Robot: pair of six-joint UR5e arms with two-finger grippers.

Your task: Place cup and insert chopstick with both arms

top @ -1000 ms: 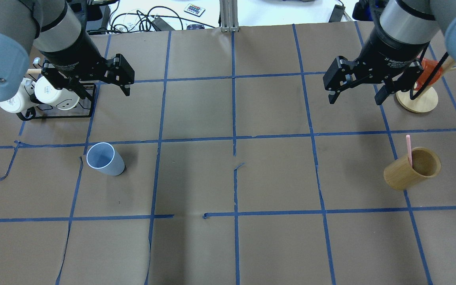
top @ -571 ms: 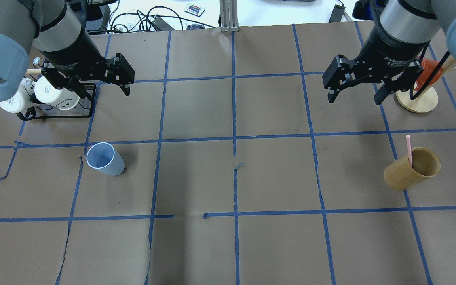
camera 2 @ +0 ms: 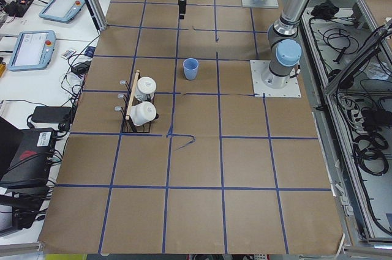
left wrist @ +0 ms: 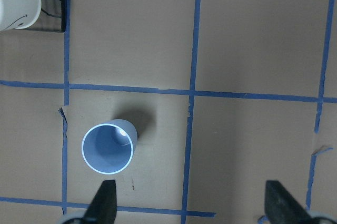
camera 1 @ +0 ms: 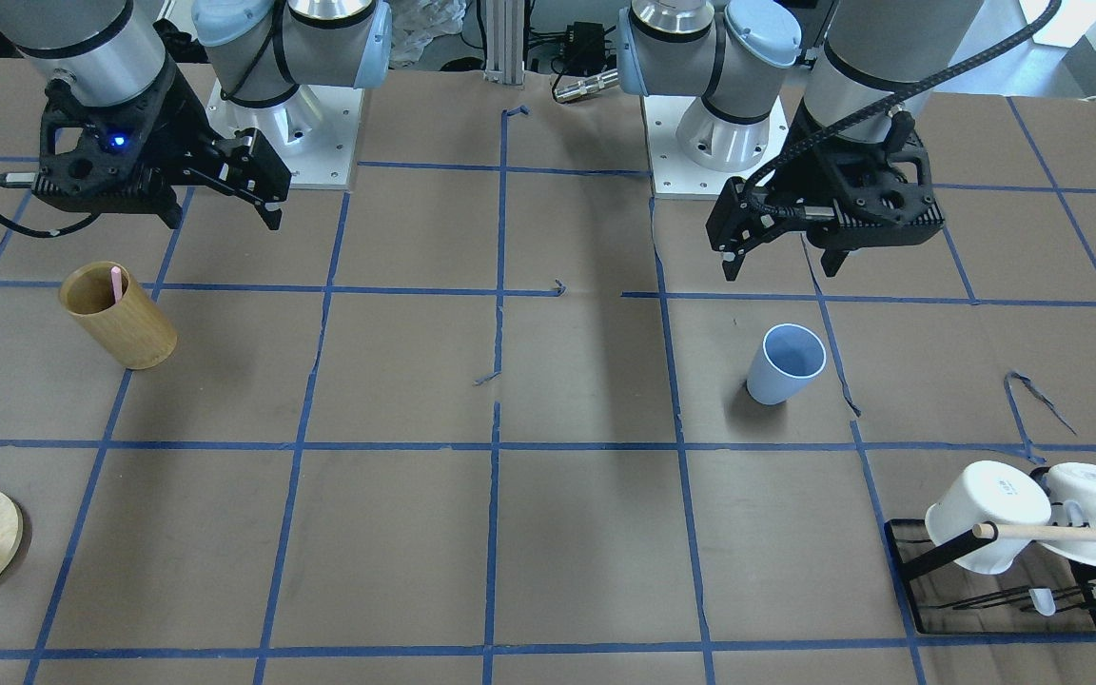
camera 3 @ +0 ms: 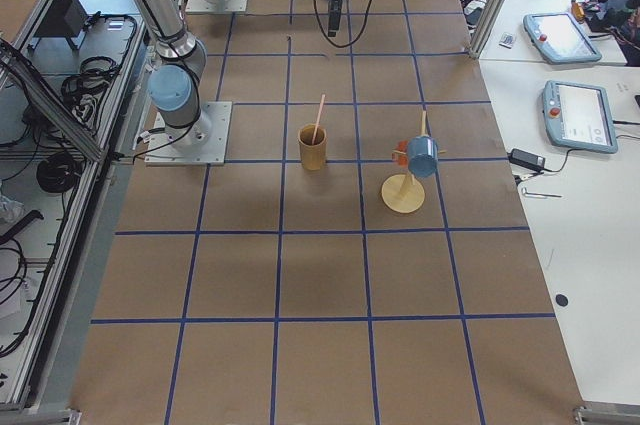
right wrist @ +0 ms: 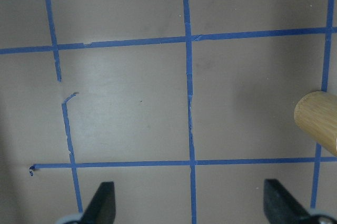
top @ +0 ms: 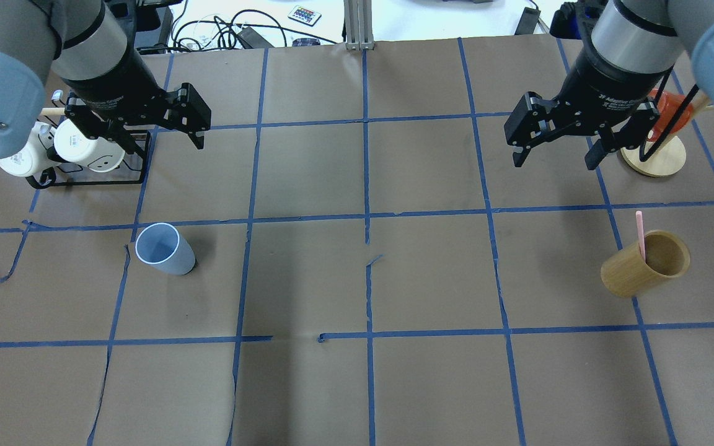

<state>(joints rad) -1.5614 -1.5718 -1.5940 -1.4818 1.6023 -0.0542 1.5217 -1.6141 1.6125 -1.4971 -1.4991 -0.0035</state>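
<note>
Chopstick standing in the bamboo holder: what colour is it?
The thin chopstick is pale pink, clearest in the overhead exterior view.

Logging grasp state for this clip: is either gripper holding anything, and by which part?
Nothing is held. The left gripper and right gripper hang open and empty; the cup stands free, the chopstick sits in the wooden holder.
</note>
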